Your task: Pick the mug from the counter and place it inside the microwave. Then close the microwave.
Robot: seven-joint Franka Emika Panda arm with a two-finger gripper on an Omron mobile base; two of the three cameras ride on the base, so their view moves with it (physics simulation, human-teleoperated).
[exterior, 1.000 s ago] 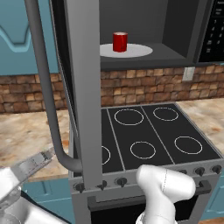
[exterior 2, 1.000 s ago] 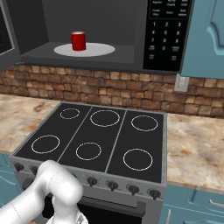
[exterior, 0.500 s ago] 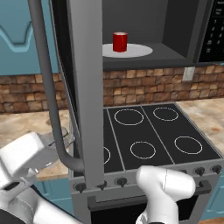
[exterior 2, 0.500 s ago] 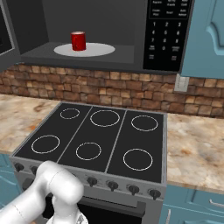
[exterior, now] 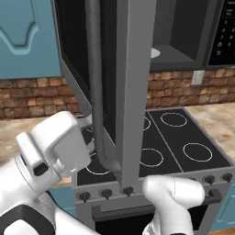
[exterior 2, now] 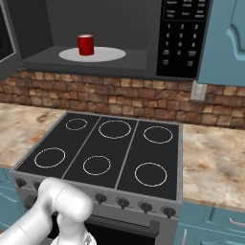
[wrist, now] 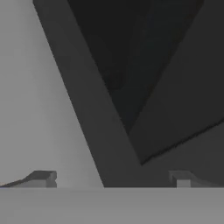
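The red mug [exterior 2: 86, 44] stands upright on the white round plate [exterior 2: 95, 54] inside the open microwave [exterior 2: 143, 28]. In the left base view the grey microwave door [exterior: 135, 92] juts toward me, and its edge covers the mug. Its long bar handle [exterior: 94, 82] runs down the door's outer face. My white hand [exterior: 55, 147] is low on that outer face, beside the handle. In the hand view my gripper [wrist: 112, 179] is open, fingertips [wrist: 43, 178] wide apart, with the door surface close in front and nothing held.
The black stovetop [exterior 2: 105, 153] with white rings lies below the microwave. Mottled counter [exterior 2: 215, 158] flanks it on both sides, backed by a brick wall [exterior 2: 119, 95]. The black keypad [exterior 2: 184, 33] is right of the cavity, and a teal cabinet [exterior 2: 225, 38] hangs further right.
My hand has risen from the lower left to the door's outer face. The door has swung rightward toward the cavity and now hides the mug in the left base view.
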